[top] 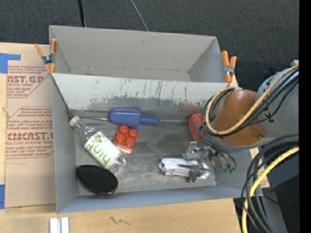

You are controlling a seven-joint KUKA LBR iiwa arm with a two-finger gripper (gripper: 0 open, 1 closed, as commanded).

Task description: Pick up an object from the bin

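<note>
Inside grey bin (63, 130), nearest: black oval disc (96, 179) at left; shiny metal piece (174, 167) at right, lying flat, long axis left to right, right end at the hand (198, 165). Cannot tell whether clenched or released. Farther: clear bottle (99, 148), orange block (126, 137), blue-handled tool (129, 117) along far wall.

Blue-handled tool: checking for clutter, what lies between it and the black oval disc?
The camera view shows a clear bottle with a green-white label between the blue-handled tool and black oval disc, an orange studded block beside it.
</note>
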